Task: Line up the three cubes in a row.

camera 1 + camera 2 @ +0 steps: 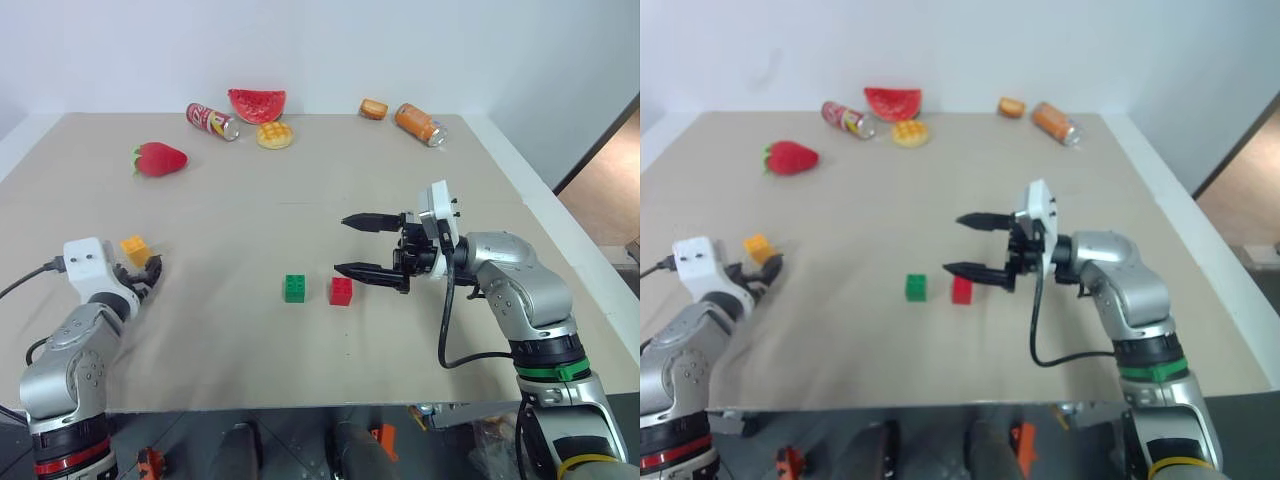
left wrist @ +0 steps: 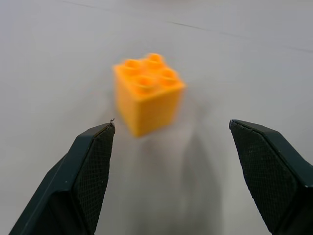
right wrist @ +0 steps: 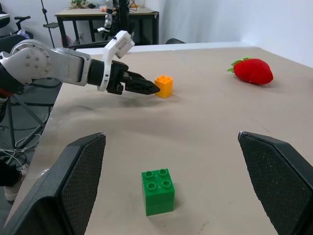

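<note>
We see 2 cubes, green (image 1: 294, 288) and red (image 1: 341, 291), side by side; the yellow cube (image 1: 135, 249) sits far left, ungrasped between our left gripper's (image 2: 171, 142) spread fingers; right gripper (image 1: 370, 246) gapes empty.

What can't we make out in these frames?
- Red cube: the right wrist view leaves it out past its edge; it sits beside the green cube.
- Can labels: too small in the head views.
- Yellow-orange cube: blurred in the left wrist view.
- Left gripper: partly hidden by its own wrist in the head views.
</note>
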`<action>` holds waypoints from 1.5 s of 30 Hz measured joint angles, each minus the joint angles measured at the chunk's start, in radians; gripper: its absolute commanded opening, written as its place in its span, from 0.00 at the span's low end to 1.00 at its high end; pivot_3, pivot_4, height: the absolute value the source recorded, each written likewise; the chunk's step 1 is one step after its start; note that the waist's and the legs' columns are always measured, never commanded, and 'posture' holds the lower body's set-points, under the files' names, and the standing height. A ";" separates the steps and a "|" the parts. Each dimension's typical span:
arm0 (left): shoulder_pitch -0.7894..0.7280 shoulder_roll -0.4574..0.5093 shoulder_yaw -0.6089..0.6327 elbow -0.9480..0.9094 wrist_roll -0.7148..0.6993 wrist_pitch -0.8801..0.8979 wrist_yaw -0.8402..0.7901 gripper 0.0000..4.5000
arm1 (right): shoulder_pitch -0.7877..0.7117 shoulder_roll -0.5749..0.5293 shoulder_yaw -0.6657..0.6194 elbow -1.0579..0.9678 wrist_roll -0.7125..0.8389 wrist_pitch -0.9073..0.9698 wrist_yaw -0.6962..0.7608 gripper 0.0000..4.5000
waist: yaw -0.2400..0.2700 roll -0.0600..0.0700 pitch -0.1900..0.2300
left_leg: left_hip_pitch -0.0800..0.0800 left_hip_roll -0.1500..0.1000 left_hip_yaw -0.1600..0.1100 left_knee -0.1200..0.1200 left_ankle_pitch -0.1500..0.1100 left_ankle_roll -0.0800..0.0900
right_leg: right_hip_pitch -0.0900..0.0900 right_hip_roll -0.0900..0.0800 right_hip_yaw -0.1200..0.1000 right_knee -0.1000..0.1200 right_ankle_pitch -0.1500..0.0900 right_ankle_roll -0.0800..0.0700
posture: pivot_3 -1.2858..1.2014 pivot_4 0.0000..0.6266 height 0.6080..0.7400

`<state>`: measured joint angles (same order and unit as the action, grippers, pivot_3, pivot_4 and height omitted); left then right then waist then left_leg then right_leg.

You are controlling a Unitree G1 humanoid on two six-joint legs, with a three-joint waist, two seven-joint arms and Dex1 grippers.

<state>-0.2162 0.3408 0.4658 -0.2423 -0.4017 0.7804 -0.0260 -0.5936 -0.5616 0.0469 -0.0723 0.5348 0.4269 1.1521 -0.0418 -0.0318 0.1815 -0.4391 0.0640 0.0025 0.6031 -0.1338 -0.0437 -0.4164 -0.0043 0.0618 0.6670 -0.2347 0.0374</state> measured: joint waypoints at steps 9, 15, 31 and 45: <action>-0.082 0.032 -0.073 0.118 0.062 -0.043 -0.022 0.86 | 0.026 -0.006 -0.011 -0.012 0.001 0.002 -0.021 1.00 | 0.000 0.000 0.000 | 0.000 0.000 0.000 0.000 0.000 0.000 | 0.000 0.000 0.000 0.000 0.000 0.000 | 0.52 0.24 1.00; -0.142 0.031 -0.100 0.195 0.091 -0.074 -0.021 0.86 | 0.037 -0.011 -0.016 -0.024 0.010 0.009 -0.029 1.00 | 0.000 0.000 0.000 | 0.000 0.000 0.000 0.000 0.000 0.000 | 0.000 0.000 0.000 -0.001 0.001 0.001 | 0.52 0.24 1.00; -0.149 -0.009 -0.083 0.251 0.121 -0.092 0.067 0.86 | 0.037 -0.015 -0.016 -0.024 0.021 0.013 -0.039 1.00 | 0.000 0.000 0.000 | 0.000 0.000 0.000 0.000 0.000 0.000 | 0.000 0.000 0.000 -0.001 0.002 0.003 | 0.52 0.24 1.00; -0.201 0.025 -0.113 0.356 0.174 -0.178 0.036 0.86 | 0.037 -0.012 -0.016 -0.024 0.033 0.023 -0.047 1.00 | 0.000 0.000 0.000 | -0.001 -0.001 0.000 -0.001 0.000 0.000 | 0.000 0.000 0.000 -0.001 0.002 0.004 | 0.52 0.24 1.00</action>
<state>-0.4169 0.3660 0.3527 0.1133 -0.2281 0.6024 0.0097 -0.5566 -0.5731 0.0311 -0.0963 0.5675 0.4495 1.1046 -0.0421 -0.0321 0.1816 -0.4401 0.0635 0.0026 0.6026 -0.1339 -0.0441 -0.4169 -0.0048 0.0621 0.6661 -0.2327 0.0410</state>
